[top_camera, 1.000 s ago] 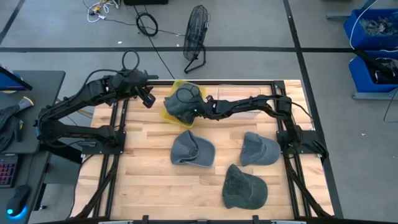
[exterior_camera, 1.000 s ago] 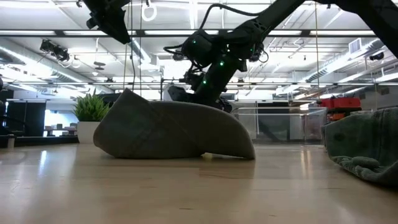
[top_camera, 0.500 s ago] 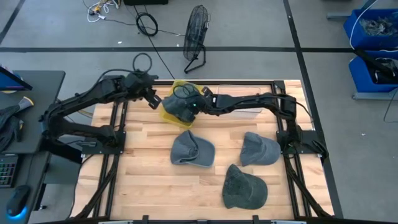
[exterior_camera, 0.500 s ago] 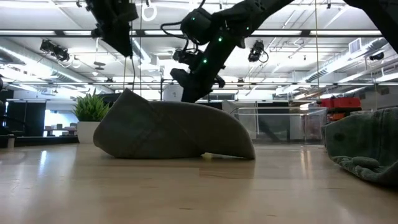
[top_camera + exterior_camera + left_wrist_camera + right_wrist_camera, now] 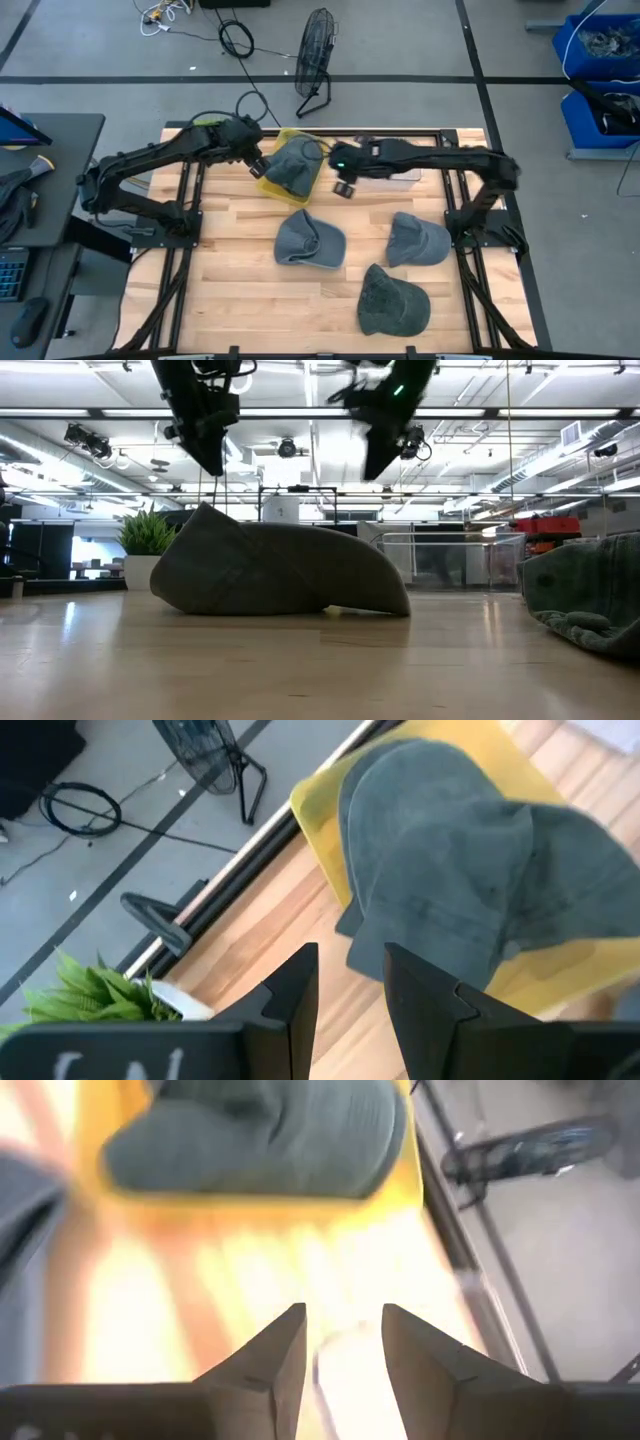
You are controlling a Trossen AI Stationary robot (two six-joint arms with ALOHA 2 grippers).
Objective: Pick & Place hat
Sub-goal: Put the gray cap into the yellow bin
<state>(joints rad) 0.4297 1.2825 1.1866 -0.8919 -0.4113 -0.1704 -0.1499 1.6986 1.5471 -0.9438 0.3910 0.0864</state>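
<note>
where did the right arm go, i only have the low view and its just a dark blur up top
Observer: The right gripper hangs above the table just beside the yellow bin, open and empty.
Operator: so is the hat in the bin
Observer: Yes, a grey hat lies in the bin, part of it over the rim.
Operator: and the left arm
Observer: The left gripper is at the bin's other side, its fingers slightly apart right over that hat's edge.
Operator: how many hats left on the table
Observer: Three: one in the middle, one to the right, one nearest the front.
</note>
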